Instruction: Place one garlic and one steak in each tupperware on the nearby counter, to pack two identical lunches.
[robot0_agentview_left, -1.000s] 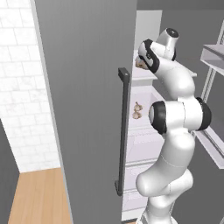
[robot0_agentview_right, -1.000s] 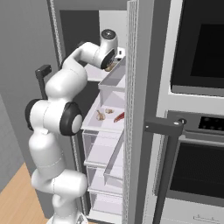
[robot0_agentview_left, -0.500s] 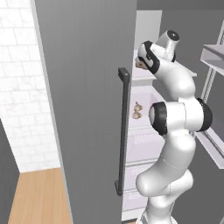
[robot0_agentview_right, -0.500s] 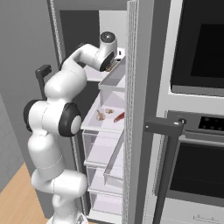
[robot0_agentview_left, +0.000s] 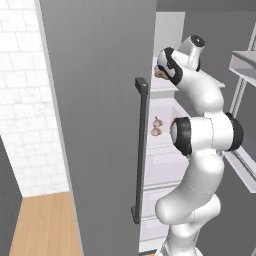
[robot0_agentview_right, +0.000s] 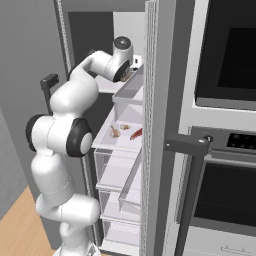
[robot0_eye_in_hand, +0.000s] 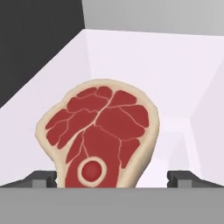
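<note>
**Tight fridge shelf, walls on both sides**

The open two-finger gripper (robot0_eye_in_hand: 112, 177) has the chunky red steak with a pale fat rim (robot0_eye_in_hand: 98, 138) between its tips, filling the near shelf space. Pale shelf walls (robot0_eye_in_hand: 48, 94) close in left, right and far. The tall grey fridge door (robot0_agentview_left: 95, 115) bounds the arm's left; the other door's bins (robot0_agentview_right: 131, 92) crowd its right.

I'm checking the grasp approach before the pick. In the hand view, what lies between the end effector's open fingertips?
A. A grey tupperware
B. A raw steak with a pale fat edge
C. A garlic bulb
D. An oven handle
B. The hand view shows the steak, red with a pale fat rim, lying on the white fridge shelf between the open end effector tips.
</note>
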